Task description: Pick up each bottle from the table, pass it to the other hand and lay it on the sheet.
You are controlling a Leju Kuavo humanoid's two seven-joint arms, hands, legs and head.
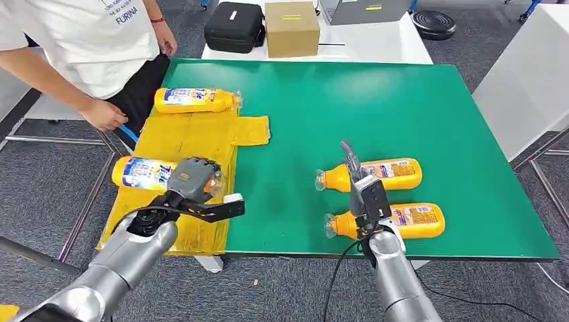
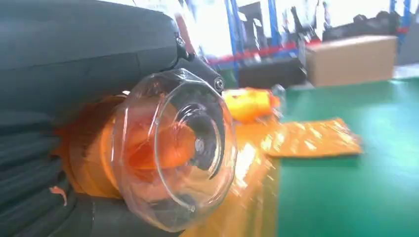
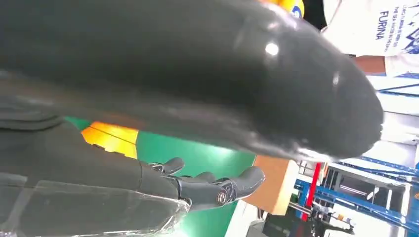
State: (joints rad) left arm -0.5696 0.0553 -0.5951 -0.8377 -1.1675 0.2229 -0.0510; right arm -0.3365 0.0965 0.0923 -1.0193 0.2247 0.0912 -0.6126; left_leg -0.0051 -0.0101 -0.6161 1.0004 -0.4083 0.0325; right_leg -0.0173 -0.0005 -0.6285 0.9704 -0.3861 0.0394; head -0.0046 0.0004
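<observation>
**Trainee:** Where did things stand when you took over?

**Operator:** Starting big: the green desk point(image 1: 402, 100) filled my head view, with the yellow sheet point(image 1: 181, 137) draped over its nine o'clock edge. A person point(image 1: 100, 40) stood at about eleven o'clock, one hand point(image 1: 104, 114) hanging just beside the sheet. One bottle point(image 1: 194, 100) already lay on the sheet's far end. Two more waited on the bare green: the farther bottle point(image 1: 376, 174) and the near bottle point(image 1: 396, 223), side by side at roughly five o'clock.

**Trainee:** And the one in play?

**Operator:** The held bottle point(image 1: 144, 172) was in my left hand point(image 1: 191, 180), over the near part of the sheet at about seven o'clock. The left fingers point(image 2: 197, 113) were wrapped round its neck end; the wrist camera showed the clear cap point(image 2: 173, 148) right in front of them. I judged I was at the laying-down step.

**Trainee:** How did you mean to do it well?

**Operator:** I wanted the bottle lying flat along the sheet, well apart from the first one, before I loosened my grip. A round bottle rolls, so I'd let go slowly. I'd also watch the person's hand.

**Trainee:** The right hand?

**Operator:** My right hand point(image 1: 352, 161) stood over the two waiting bottles, its fingers point(image 3: 212, 187) stretched out and slightly apart, holding nothing. Whether it touched them, I couldn't tell.
</observation>
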